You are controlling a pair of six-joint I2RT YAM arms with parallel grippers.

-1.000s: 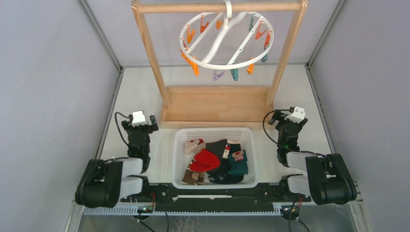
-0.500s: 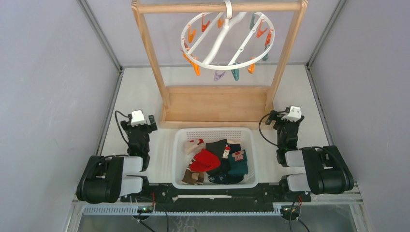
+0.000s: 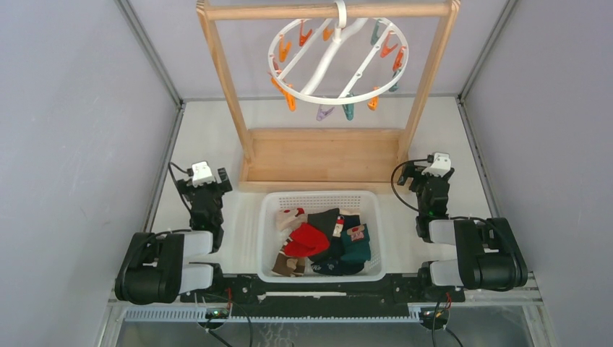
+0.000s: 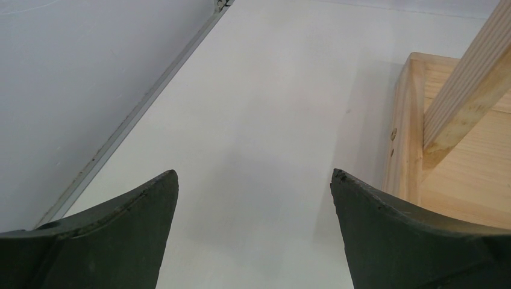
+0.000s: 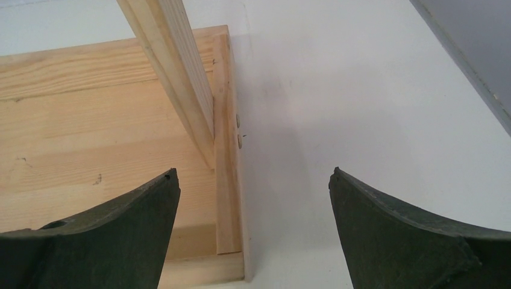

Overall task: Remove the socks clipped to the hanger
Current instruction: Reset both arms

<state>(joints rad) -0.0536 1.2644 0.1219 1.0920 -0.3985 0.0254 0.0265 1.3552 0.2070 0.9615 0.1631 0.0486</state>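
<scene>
The white round hanger hangs by its hook from the top bar of the wooden rack, and its orange, teal and purple clips hold nothing. The socks lie in a heap inside the white basket between the two arms; red, dark green, navy and striped ones show. My left gripper is open over bare table left of the basket. My right gripper is open by the rack's near right corner. Neither holds anything.
The wooden rack stands behind the basket, its base close to my right fingers and its left edge just right of my left fingers. Grey walls close in both sides, with a metal rail at the left.
Both arms are still moving slowly: the left gripper shifted slightly left, the right one slightly left and farther away. The hanger sways a little. Both grippers stay open.
</scene>
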